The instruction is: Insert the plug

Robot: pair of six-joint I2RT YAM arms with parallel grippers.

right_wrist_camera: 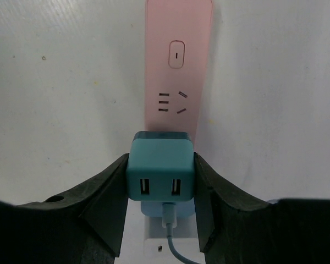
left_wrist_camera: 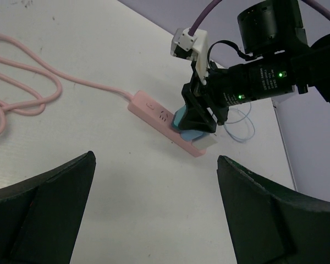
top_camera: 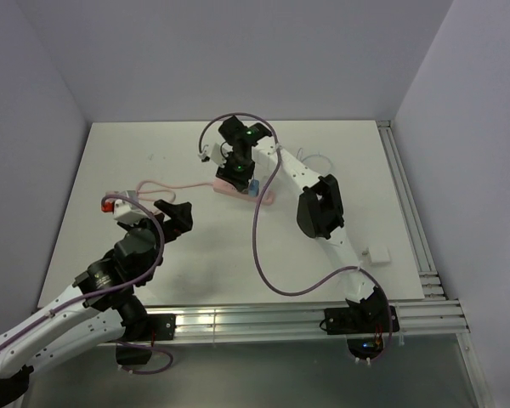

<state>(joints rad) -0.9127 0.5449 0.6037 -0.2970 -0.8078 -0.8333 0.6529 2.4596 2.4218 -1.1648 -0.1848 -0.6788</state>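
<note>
The plug [right_wrist_camera: 161,168] is a small teal-blue cube with two USB ports and a pale cable [right_wrist_camera: 173,242] running out beneath it. My right gripper [right_wrist_camera: 161,160] is shut on it, one black finger [right_wrist_camera: 113,187] pressing each side. The plug sits over the near end of the pink power strip [right_wrist_camera: 179,82], just below a free socket; whether its prongs are in is hidden. From above, the right gripper [top_camera: 240,172] points down at the plug [top_camera: 252,187] on the strip [top_camera: 228,189]. My left gripper [left_wrist_camera: 155,159] hangs open over bare table, short of the strip [left_wrist_camera: 151,107] and plug [left_wrist_camera: 182,124].
The strip's pink cord [left_wrist_camera: 22,99] loops across the table's left. A thin pale cable loop [left_wrist_camera: 239,124] lies behind the right gripper. A small white box [top_camera: 378,253] sits near the right edge, beside aluminium rails [top_camera: 408,212]. The right arm's purple cable [top_camera: 263,246] hangs over the middle.
</note>
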